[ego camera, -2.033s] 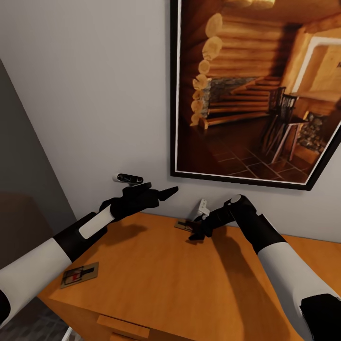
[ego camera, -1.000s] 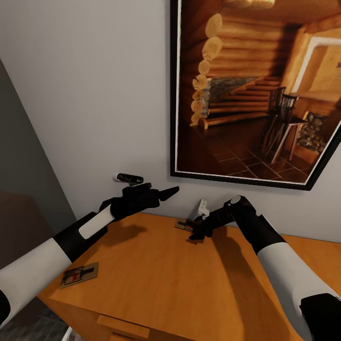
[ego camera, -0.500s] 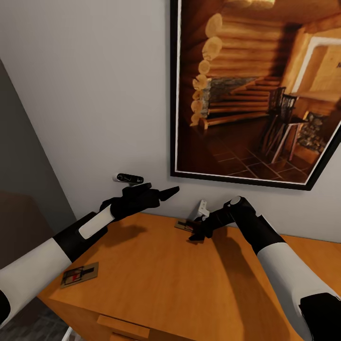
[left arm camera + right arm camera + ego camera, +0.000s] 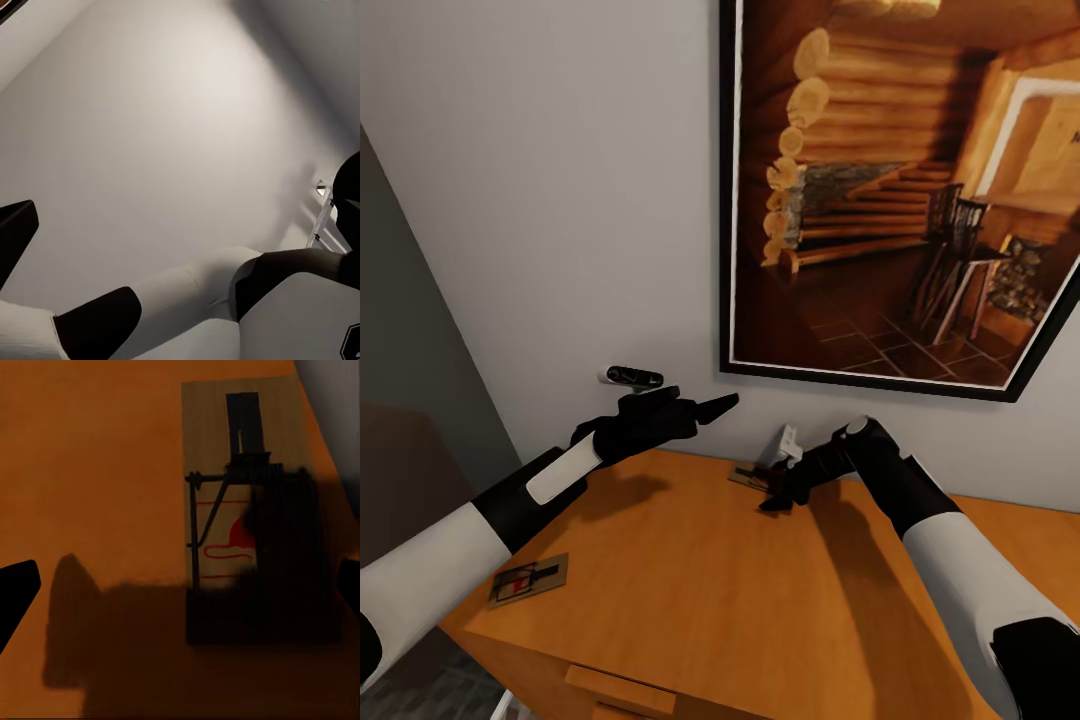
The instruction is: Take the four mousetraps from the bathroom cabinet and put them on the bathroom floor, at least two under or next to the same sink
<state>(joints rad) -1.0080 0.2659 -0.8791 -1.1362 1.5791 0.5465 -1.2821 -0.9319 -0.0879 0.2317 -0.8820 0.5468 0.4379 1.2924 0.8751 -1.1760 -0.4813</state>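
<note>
One mousetrap [image 4: 528, 580], a tan board with dark wire and a red mark, lies near the front left corner of the orange-brown cabinet [image 4: 690, 600]. A second mousetrap [image 4: 743, 475] lies by the wall, partly under my right gripper [image 4: 775, 495]. In the right wrist view that mousetrap [image 4: 240, 525] sits just below my open right gripper [image 4: 184, 592], in the shadow between the wide-apart fingers. My left gripper [image 4: 700, 402] hangs open in the air above the cabinet's back left, holding nothing. The other mousetraps, the sink and the vanity are out of view.
A large framed picture of a log interior [image 4: 900, 190] hangs on the white wall right behind the cabinet. A wooden bar handle [image 4: 620, 690] shows on the cabinet front. A dark grey surface [image 4: 400, 330] stands to the left, past the cabinet's left end.
My right arm has shifted very slightly over the mousetrap by the wall. The left arm and both mousetraps have not moved.
</note>
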